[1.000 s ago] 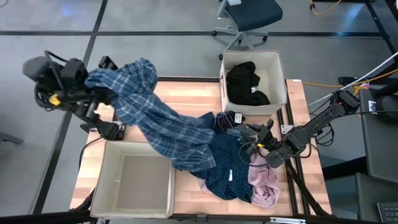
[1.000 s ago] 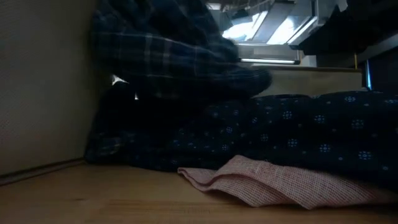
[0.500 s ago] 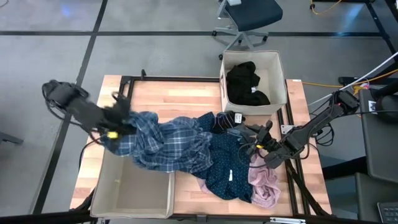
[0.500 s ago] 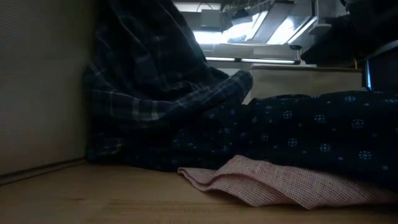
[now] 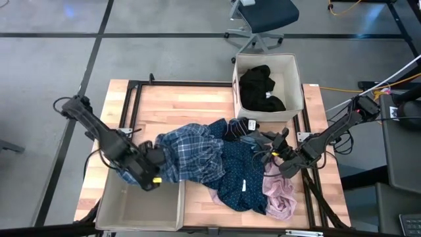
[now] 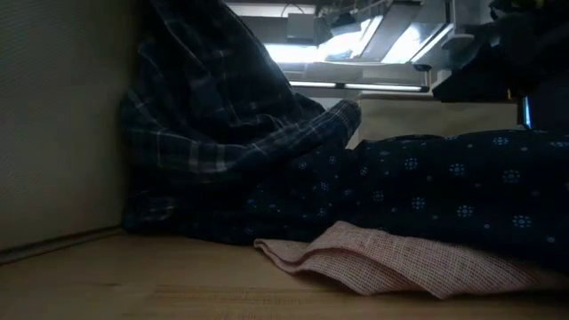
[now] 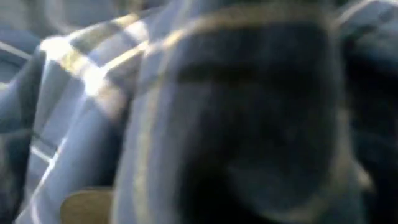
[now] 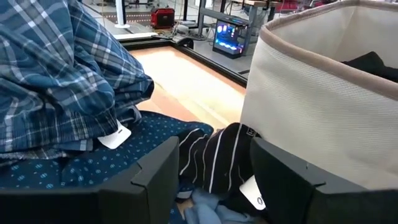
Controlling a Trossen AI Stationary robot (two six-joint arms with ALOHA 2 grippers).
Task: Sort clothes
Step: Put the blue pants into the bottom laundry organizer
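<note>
Overhead, left to right: an open beige box (image 5: 141, 197) at the table's near-left corner. Above its far-right rim, the left gripper (image 5: 152, 166) is clenched on the blue plaid shirt (image 5: 194, 153), which lies bunched from there toward the table's middle. Beside it spreads the navy dotted garment (image 5: 240, 178), with a striped piece (image 5: 242, 125) at its far edge and a pink garment (image 5: 279, 194) at its right. The right gripper (image 5: 266, 141) hovers over the navy garment, fingers apart, grasping nothing. A second box (image 5: 297, 85) at the far right holds black clothes (image 5: 262, 87).
</note>
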